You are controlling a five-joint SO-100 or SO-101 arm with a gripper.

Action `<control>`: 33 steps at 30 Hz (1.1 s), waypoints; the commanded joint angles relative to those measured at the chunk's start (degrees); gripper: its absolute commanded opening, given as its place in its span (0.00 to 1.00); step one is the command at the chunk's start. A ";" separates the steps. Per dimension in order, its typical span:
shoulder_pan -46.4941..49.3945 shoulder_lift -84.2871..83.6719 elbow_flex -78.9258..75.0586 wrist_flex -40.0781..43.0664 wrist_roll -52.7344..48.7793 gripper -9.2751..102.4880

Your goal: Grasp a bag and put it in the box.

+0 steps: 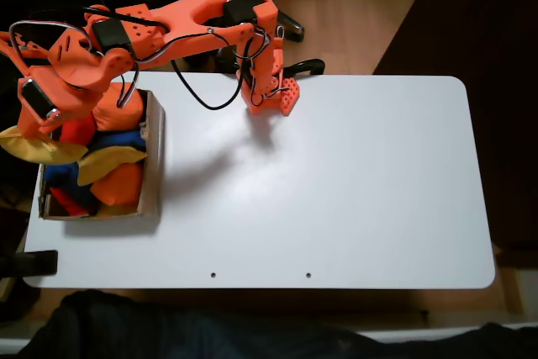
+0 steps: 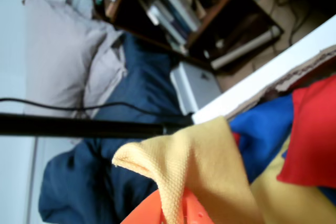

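- Golden-yellow woven fabric with a fine pique-like grain makes the bag (image 2: 210, 166); in the wrist view it hangs limp and folded, with one pointed corner sticking out to the left.
- In the fixed view the same bag (image 1: 38, 147) is at the left wall of the box, and one part of it reaches out past the table edge.
- Orange plastic gripper (image 1: 46, 128) stands over the left end of the box and its fingers are closed on the bag; in the wrist view an orange finger (image 2: 157, 211) shows just under the yellow cloth.
- Brown cardboard box (image 1: 154, 157) has raw, plain walls and a shallow rectangular shape; it sits on the left end of the white table (image 1: 336, 182).
- Inside the box lie soft pillow-like beanbags, crowded and touching each other: an orange beanbag (image 1: 118, 184), a blue beanbag (image 1: 118, 139), a red beanbag (image 1: 71, 201) and a second yellow beanbag (image 1: 109, 161).
- In the wrist view the blue beanbag (image 2: 262, 129) and the red beanbag (image 2: 312, 135) are just behind the held bag, and the torn cardboard edge (image 2: 310, 66) runs above them.
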 commanded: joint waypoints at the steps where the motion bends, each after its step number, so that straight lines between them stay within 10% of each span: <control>1: 0.70 -0.26 -4.66 -1.14 0.26 0.08; 33: 2.64 -2.37 -0.62 -1.14 -5.71 0.21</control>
